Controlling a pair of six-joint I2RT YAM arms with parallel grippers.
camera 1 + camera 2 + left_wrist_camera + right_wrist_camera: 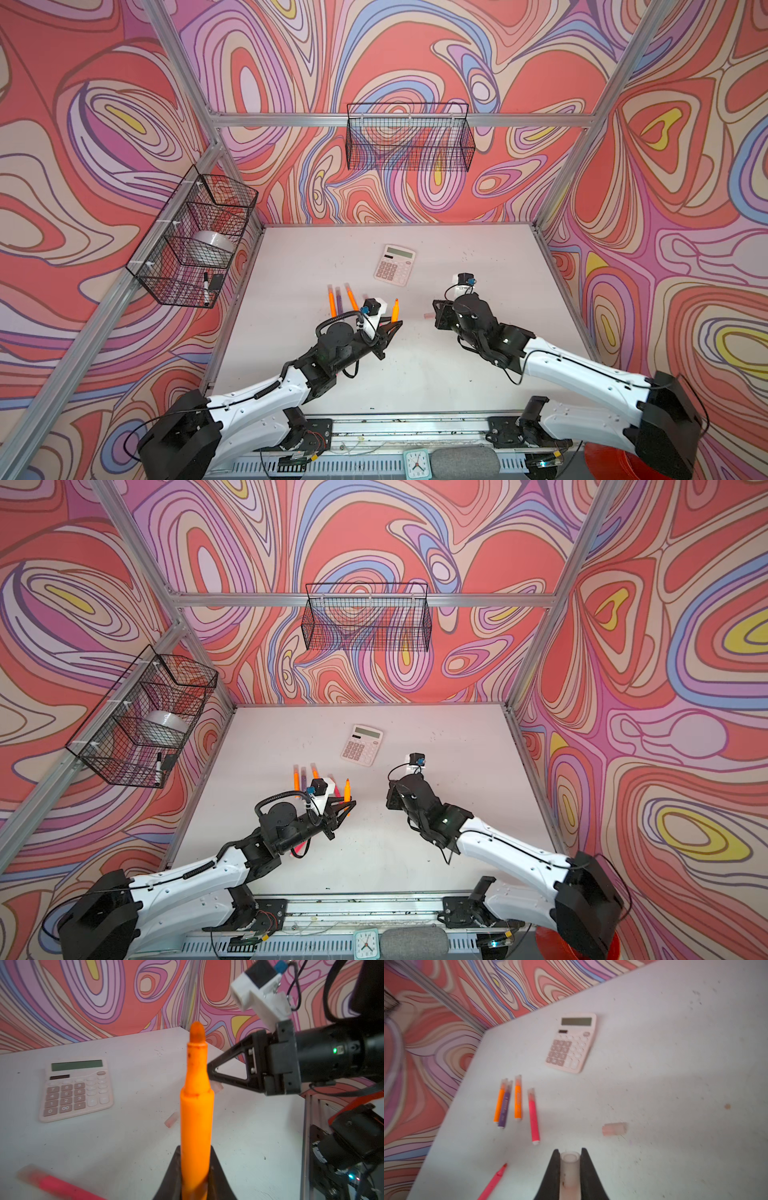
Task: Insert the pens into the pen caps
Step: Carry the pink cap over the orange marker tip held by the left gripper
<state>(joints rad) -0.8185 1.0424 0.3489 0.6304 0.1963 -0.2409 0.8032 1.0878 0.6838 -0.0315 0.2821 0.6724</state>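
Orange pen [196, 1105], a slim uncapped plastic stick with its rounded tip up, stands upright in the left gripper [195, 1153]. The gripper's black fingers [173, 1178] are clenched on the pen's lower barrel, clear of the white tabletop [415, 374]. The right gripper [569, 1155] is clamped on a stubby translucent pale-pink pen cap [570, 1169], its round end level with the fingertips. In the left wrist view those fingertips sit just beside the held pen's narrow neck; whether they touch cannot be told. Near the right fingers a second pale-pink cap [614, 1128] lies on its side, and an uncapped pink-red pen [494, 1182] lies flat. Farther out lie a capped orange pen [499, 1105] close against a capped purple pen [504, 1107], another capped orange pen [518, 1101] and a capped pink-red pen [534, 1120]. Beyond them rests a pale-pink calculator [572, 1043].
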